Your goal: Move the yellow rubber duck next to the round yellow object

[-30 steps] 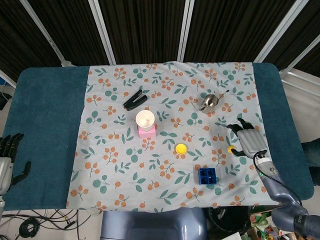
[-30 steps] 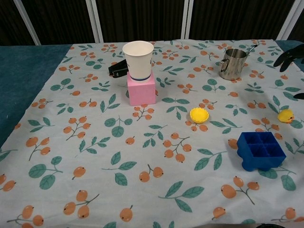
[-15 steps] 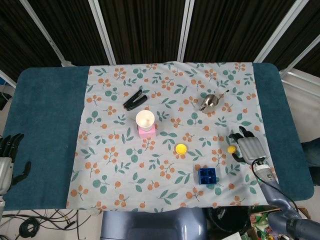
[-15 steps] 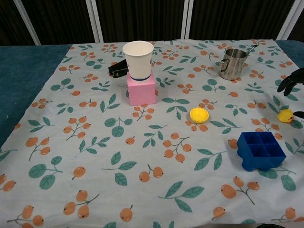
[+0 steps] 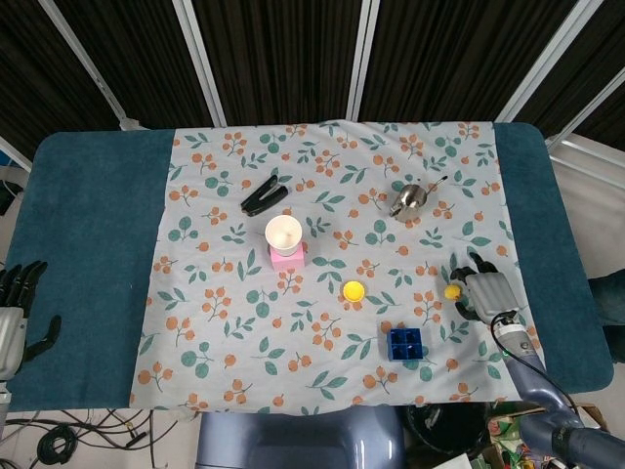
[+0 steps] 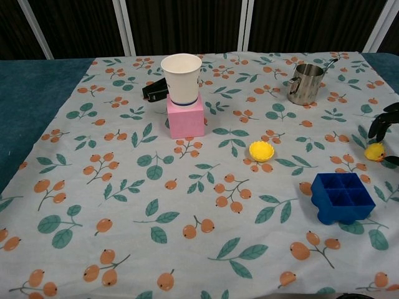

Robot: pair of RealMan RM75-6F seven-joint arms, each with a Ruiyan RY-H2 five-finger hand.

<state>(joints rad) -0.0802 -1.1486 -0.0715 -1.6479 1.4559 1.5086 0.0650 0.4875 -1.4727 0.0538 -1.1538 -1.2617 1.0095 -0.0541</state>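
Note:
The small yellow rubber duck (image 5: 452, 291) (image 6: 374, 152) sits on the floral cloth near its right edge. My right hand (image 5: 485, 293) (image 6: 384, 124) is low, just right of the duck, with dark fingers curved apart above and below it; no grip shows. The round yellow object (image 5: 353, 290) (image 6: 262, 150) lies mid-cloth, well to the left of the duck. My left hand (image 5: 15, 311) rests off the table's front left corner, fingers apart and holding nothing; the chest view does not show it.
A blue ice tray (image 5: 404, 343) (image 6: 342, 197) lies in front of the duck. A paper cup (image 6: 181, 78) stands on a pink block (image 6: 186, 118), with a black stapler (image 5: 264, 196) behind. A metal cup (image 6: 305, 83) stands at the back right.
My right hand has come down and drawn in toward the duck, its fingers now flanking it. The duck and the other things have not moved.

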